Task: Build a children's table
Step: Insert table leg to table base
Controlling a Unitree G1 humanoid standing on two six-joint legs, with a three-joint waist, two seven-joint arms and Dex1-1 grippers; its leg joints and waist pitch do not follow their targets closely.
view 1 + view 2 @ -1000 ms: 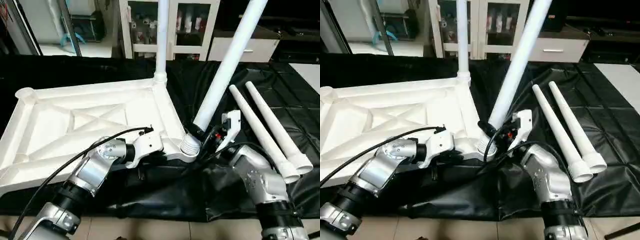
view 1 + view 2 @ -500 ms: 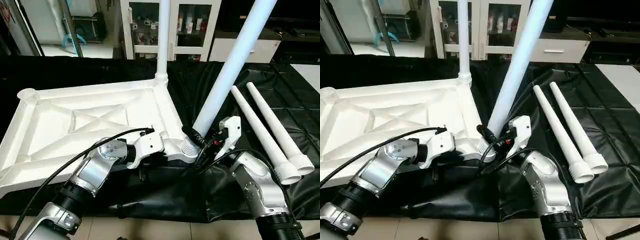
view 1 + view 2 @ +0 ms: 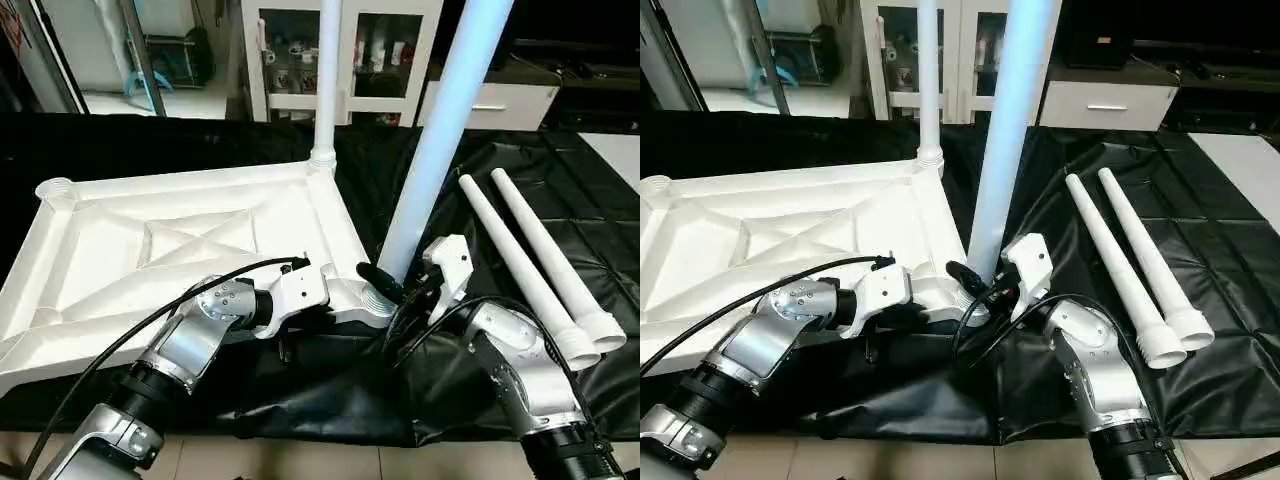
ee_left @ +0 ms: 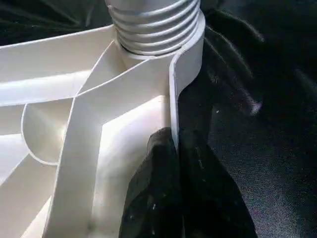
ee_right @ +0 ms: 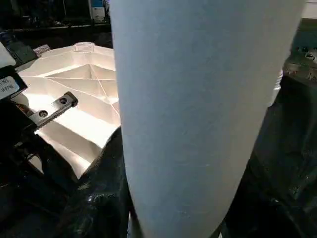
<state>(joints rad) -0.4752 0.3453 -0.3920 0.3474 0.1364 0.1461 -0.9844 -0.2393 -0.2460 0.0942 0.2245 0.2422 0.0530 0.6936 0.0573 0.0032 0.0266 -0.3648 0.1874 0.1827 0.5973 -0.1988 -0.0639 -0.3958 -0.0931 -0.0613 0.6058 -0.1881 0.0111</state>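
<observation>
Left wrist view shows the left end effector (image 4: 173,148) pinched on the tabletop's (image 3: 180,240) near rim; the right end effector (image 3: 400,285) grips a leg (image 3: 440,130) standing in the near corner socket (image 3: 375,297); two spare legs (image 3: 540,260) lie on the counter (image 3: 620,200).

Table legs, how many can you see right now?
4: one leg upright in the top's far corner, one in the right gripper at the near corner, two lying right.
</observation>
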